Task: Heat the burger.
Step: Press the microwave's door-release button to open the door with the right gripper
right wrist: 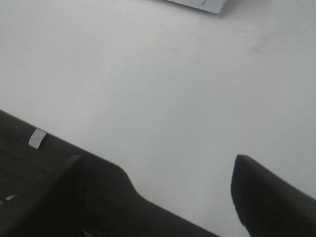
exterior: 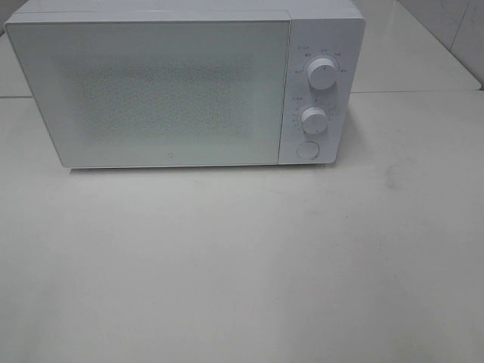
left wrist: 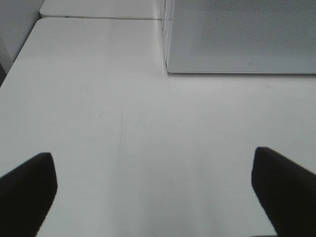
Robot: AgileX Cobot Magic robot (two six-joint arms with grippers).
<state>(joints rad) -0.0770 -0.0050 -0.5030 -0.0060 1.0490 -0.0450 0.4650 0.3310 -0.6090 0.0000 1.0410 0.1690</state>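
The burger is out of view in every frame. A white microwave (exterior: 151,91) stands at the back of the white table (exterior: 242,265) with its door shut, and nothing shows through the speckled window. In the left wrist view my left gripper (left wrist: 153,165) hovers over bare table in front of the microwave's lower left corner (left wrist: 242,39), its dark fingers (left wrist: 27,190) wide apart and empty. My right gripper (right wrist: 158,168) is open too, with nothing between its fingers (right wrist: 269,197). It hangs over the table's edge. Neither arm shows in the exterior high view.
Two round knobs (exterior: 323,68) (exterior: 312,117) and a round button (exterior: 306,149) sit on the microwave's right panel. A second table top (left wrist: 98,9) adjoins behind on the left. In the right wrist view a dark drop (right wrist: 29,163) lies beyond the table edge, and a microwave corner (right wrist: 202,4) shows far off.
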